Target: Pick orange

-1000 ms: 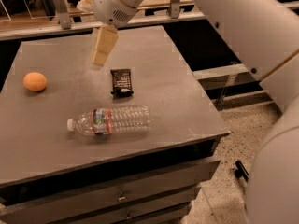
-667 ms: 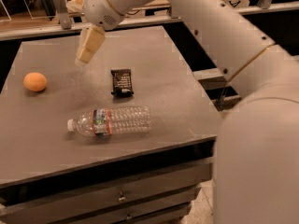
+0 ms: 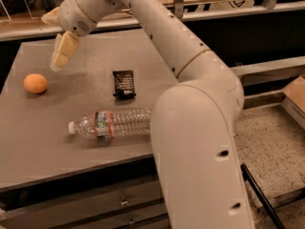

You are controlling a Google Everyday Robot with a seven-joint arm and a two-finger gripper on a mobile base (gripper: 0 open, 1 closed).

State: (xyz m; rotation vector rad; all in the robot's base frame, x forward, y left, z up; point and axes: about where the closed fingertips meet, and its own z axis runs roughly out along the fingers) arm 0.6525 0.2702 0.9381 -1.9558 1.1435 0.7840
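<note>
The orange (image 3: 35, 83) is small and round and lies on the grey table (image 3: 43, 147) near its left edge. My gripper (image 3: 61, 54) hangs from the white arm (image 3: 190, 80) above the table's far left part. It points slantwise down to the left, a little behind and to the right of the orange, and is not touching it. Nothing shows in its grasp.
A black snack packet (image 3: 124, 84) lies at the table's middle. A clear plastic bottle (image 3: 114, 123) lies on its side nearer the front edge. The arm's big white link covers the table's right front corner. A cardboard box (image 3: 295, 99) stands on the floor at right.
The gripper has moved left across the far side of the table, from above the snack packet to near the orange. The objects on the table have not moved.
</note>
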